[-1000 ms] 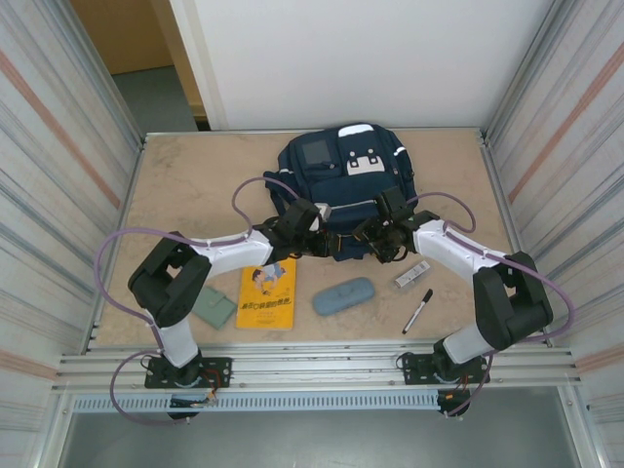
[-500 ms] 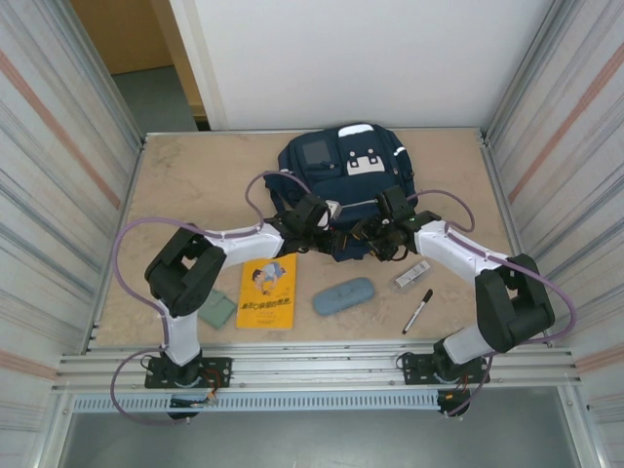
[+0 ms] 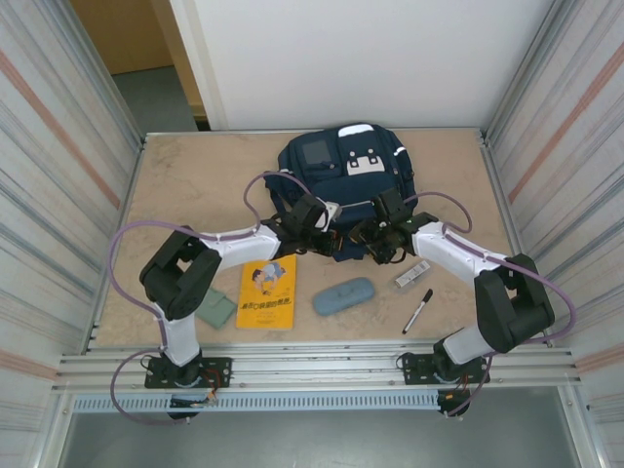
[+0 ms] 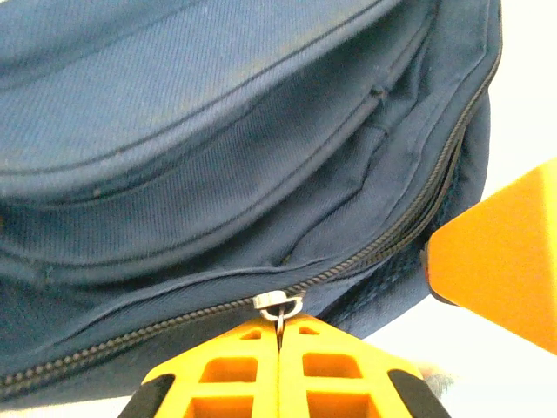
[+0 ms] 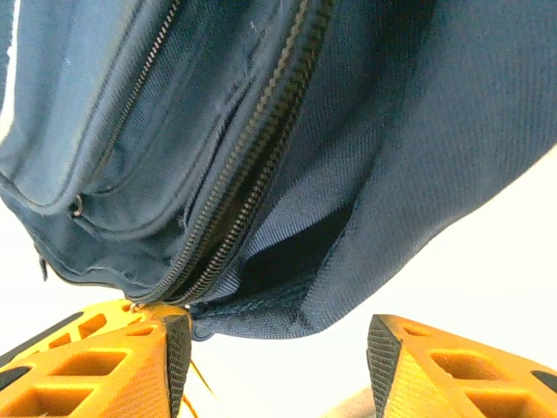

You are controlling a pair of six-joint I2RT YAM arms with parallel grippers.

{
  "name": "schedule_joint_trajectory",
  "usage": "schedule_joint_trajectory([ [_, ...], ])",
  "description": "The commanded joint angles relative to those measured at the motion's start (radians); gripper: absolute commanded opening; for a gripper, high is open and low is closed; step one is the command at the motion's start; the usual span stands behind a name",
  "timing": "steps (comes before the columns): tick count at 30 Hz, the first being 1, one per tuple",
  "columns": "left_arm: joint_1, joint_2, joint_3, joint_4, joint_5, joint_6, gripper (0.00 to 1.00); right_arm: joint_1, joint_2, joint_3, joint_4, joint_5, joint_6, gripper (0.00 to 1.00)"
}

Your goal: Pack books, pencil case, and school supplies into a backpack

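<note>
The navy backpack (image 3: 341, 171) lies at the back middle of the table, its zipped near edge facing the arms. My left gripper (image 3: 330, 238) is at that edge, and its orange fingers (image 4: 331, 366) are shut on the small metal zipper pull (image 4: 278, 304) of the backpack (image 4: 218, 157). My right gripper (image 3: 368, 234) sits just to the right, open, with a corner of the backpack (image 5: 287, 305) just beyond its fingertips (image 5: 177, 353). The yellow book (image 3: 267, 292), blue-grey pencil case (image 3: 343, 295), black marker (image 3: 418, 310), silvery bar (image 3: 412, 273) and grey-green pad (image 3: 213, 307) lie on the table in front.
Ribbed metal walls stand close on both sides of the table (image 3: 195, 185). A metal rail (image 3: 312, 366) runs along the near edge by the arm bases. One finger of the right gripper (image 4: 500, 261) shows beside the zipper in the left wrist view.
My left gripper has reached the backpack's near edge and closed on the zipper pull. The right gripper has barely moved and stays open.
</note>
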Motion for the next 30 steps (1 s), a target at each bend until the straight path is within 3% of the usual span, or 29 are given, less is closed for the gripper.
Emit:
schedule_joint_trajectory([
  [1, 0.013, -0.048, -0.017, -0.017, 0.023, 0.02, 0.0, 0.017, -0.021, 0.007, -0.063, 0.041, 0.038, 0.57],
  [10, 0.018, -0.015, -0.015, -0.04, 0.014, 0.044, 0.0, 0.016, 0.015, -0.033, -0.041, 0.09, 0.072, 0.53],
  [16, 0.024, -0.021, -0.004, -0.059, -0.028, 0.062, 0.0, 0.011, 0.044, 0.018, -0.166, 0.178, 0.112, 0.5],
  [17, 0.025, -0.028, -0.001, -0.065, -0.041, 0.068, 0.0, 0.009, 0.046, 0.019, -0.162, 0.183, 0.112, 0.48],
  [20, 0.032, -0.052, -0.009, -0.081, -0.114, 0.085, 0.0, -0.009, 0.066, 0.031, -0.131, 0.148, 0.076, 0.23],
  [22, 0.046, -0.065, -0.012, -0.094, -0.132, 0.085, 0.0, -0.017, 0.072, 0.041, -0.126, 0.133, 0.053, 0.12],
  [25, 0.064, -0.094, -0.018, -0.131, -0.206, 0.092, 0.0, -0.026, 0.047, 0.019, -0.112, 0.17, 0.044, 0.05],
  [28, 0.077, -0.126, -0.05, -0.136, -0.327, 0.11, 0.0, -0.083, 0.046, 0.03, -0.118, 0.132, 0.002, 0.0],
  [30, 0.092, -0.14, -0.063, -0.143, -0.345, 0.115, 0.0, -0.118, 0.036, 0.029, -0.126, 0.115, -0.003, 0.0],
])
